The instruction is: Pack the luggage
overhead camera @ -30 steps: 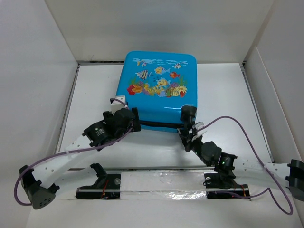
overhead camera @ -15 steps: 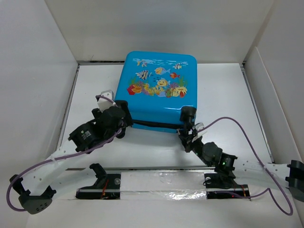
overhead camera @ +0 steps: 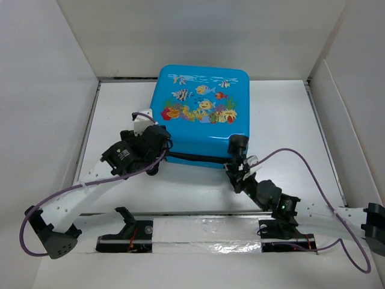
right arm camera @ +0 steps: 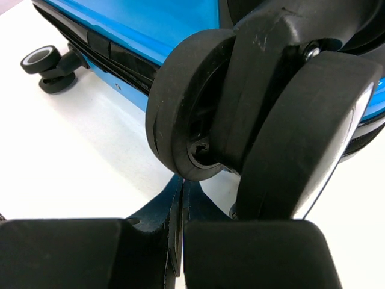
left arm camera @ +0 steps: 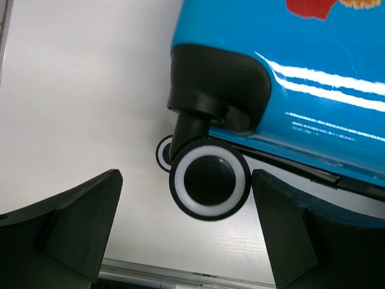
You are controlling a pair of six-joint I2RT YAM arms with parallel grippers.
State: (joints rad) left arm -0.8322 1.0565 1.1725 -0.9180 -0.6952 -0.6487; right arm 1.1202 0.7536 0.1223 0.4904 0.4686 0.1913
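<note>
Top external view: The luggage (overhead camera: 201,105) lies flat on the white tabletop (overhead camera: 289,120). Its fish picture faces up, its lid is shut, and its wheels point toward my two bases.

What changed: My left arm swung out to the left a moment ago. Now it has come back in to the near left corner of the luggage. The luggage itself has not moved.

Left end effector (overhead camera: 160,144): It is released, with the fingers spread wide. In the left wrist view, the left wheel (left arm camera: 209,180) sits between my two fingers (left arm camera: 78,223). There is a gap on the left side only, and I grip nothing yet.

Right end effector (overhead camera: 236,167): It is clenched tight with nothing in it, and it has stayed put. In the right wrist view it sits just under the right wheel (right arm camera: 186,108).

Zip line (overhead camera: 195,158): This dark line runs along the near side, between the two wheels. I cannot see a zip pull.

What it means: I think I am lining up on the left wheel, to grab it or nudge that corner. The lid is shut, so I cannot tell if the packing is done or not begun.

Watch out: The wheel is round and it swivels, so it may slip out when I squeeze.
</note>
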